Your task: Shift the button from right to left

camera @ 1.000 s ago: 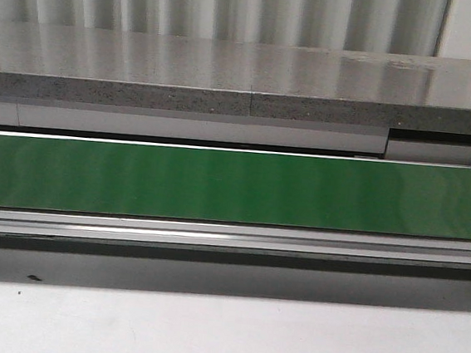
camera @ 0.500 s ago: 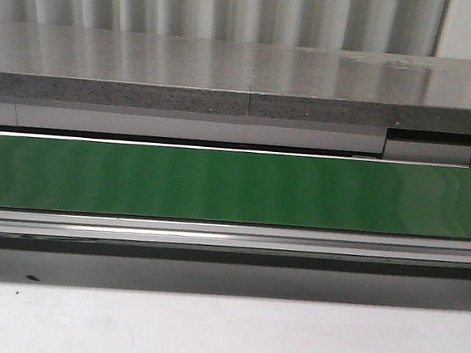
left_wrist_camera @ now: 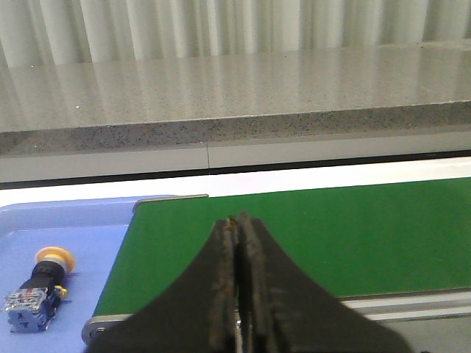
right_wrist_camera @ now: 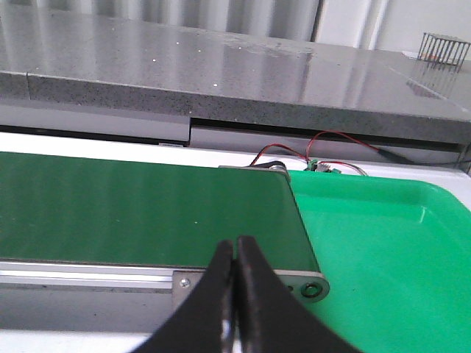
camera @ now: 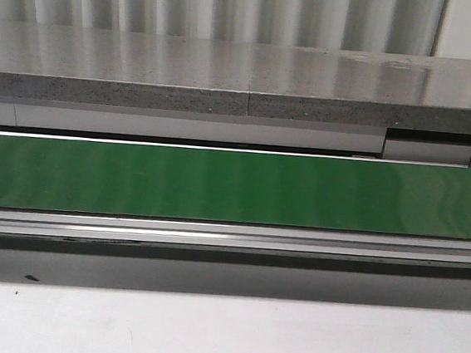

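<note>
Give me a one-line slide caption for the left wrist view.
Left gripper shut over the green conveyor belt; yellow-capped button lying in the blue tray beside it.

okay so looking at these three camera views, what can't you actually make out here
- Front view: neither arm, tray nor the button shows; only the green belt.
- Left wrist view: blue tray cut off by the edge; button markings too small.
- Right wrist view: green tray cut off; the tool hides what lies under it.

The button (left_wrist_camera: 38,288), yellow-capped with a black collar and blue-and-clear body, lies on its side in the blue tray (left_wrist_camera: 88,220).
</note>
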